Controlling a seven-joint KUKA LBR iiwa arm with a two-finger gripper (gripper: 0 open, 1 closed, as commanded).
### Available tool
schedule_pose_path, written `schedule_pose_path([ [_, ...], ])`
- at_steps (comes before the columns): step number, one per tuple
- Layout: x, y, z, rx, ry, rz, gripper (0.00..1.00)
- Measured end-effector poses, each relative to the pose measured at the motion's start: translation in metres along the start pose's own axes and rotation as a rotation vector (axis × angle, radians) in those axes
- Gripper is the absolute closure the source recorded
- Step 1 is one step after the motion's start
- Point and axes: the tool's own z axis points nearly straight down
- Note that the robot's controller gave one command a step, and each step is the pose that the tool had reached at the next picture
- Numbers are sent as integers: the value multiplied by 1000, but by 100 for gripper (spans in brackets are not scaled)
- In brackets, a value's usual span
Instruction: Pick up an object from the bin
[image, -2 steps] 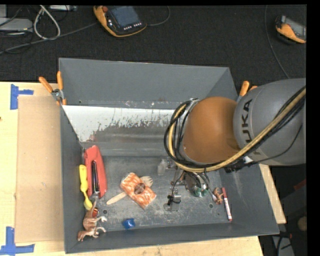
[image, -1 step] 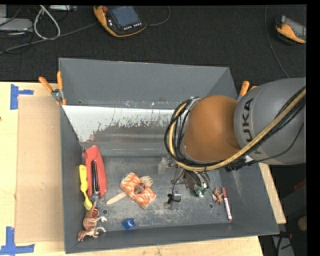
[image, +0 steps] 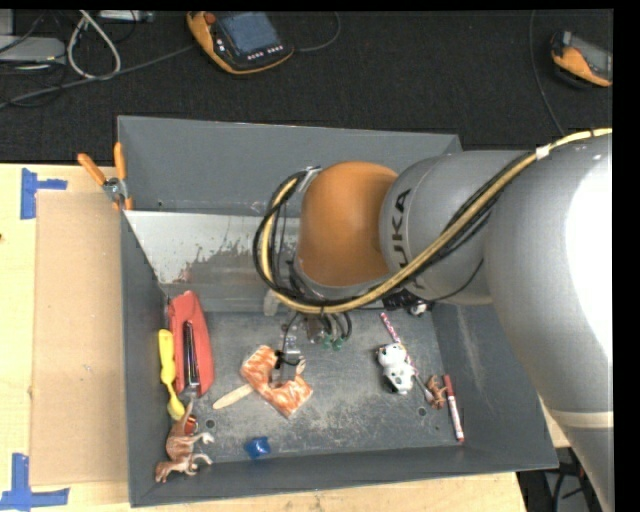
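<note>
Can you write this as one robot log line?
jaws: over orange-and-white piece | place: bin middle | beside: pale wooden stick

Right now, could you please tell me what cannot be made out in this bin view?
Camera view:
- Back floor of the grey metal bin: hidden by the arm's orange cover.
- Whether the gripper touches the orange-and-white patterned block below it: too dark.
- What the small green thing beside the gripper is: too small.
</note>
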Motion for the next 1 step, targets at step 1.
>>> schedule_pose_path([
  [1, 12, -1, 34, 2, 0, 108, 0],
])
